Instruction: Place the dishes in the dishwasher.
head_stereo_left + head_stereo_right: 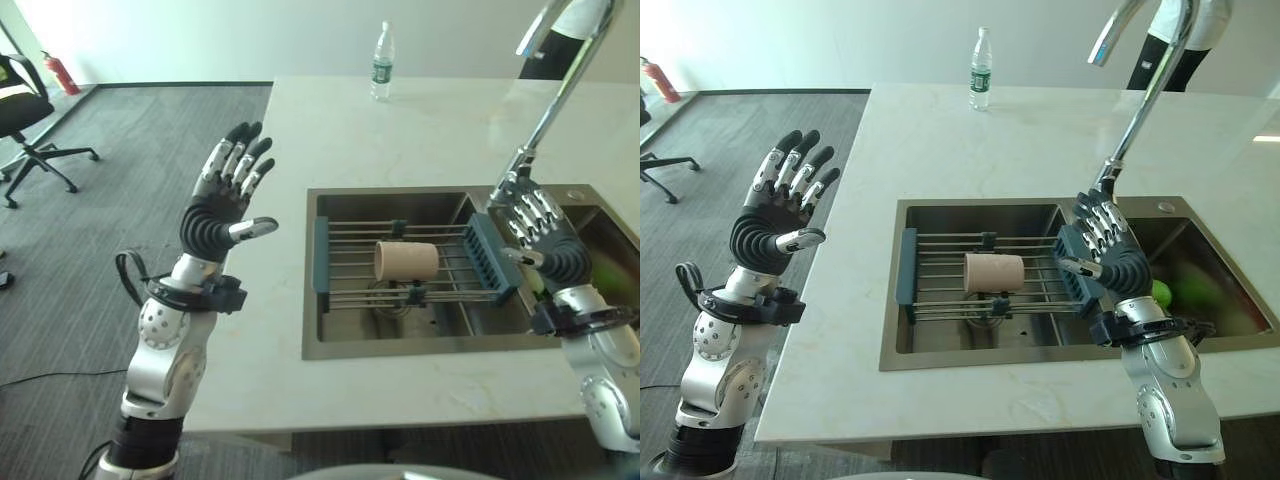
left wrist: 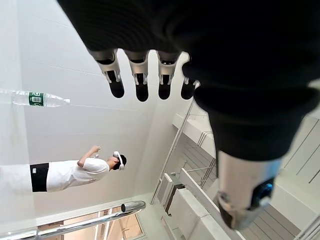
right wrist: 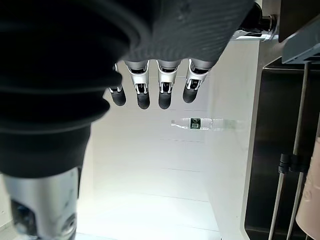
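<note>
Nearest the camera, the pale counter (image 1: 970, 390) is carrying a steel sink (image 1: 940, 358), and across the sink's left basin a wire rack (image 1: 940, 272) with dark end pieces is spanning from side to side. Lying on its side in the middle of that rack is the task's thing, a beige cup (image 1: 994, 272), its mouth pointing right. It is looking light and rigid, probably plastic or ceramic, with a smooth round wall that could roll along the wires or slip if pinched loosely; a wrap around the barrel, thumb on one side and fingers on the other, is seeming the safest hold.

Just right of the cup, the right hand (image 1: 1110, 255) is hovering over the rack's right end, fingers straight and spread, grasping nothing. Green round things (image 1: 1185, 293), maybe fruit, are sitting in the right basin, and the tall faucet (image 1: 1140, 110) is arching above. Well to the left, off the counter's edge, the left hand (image 1: 775, 215) is raised with fingers released and empty. At the far side a water bottle (image 1: 981, 70) is standing upright, and a person (image 2: 75, 172) is standing beyond.
</note>
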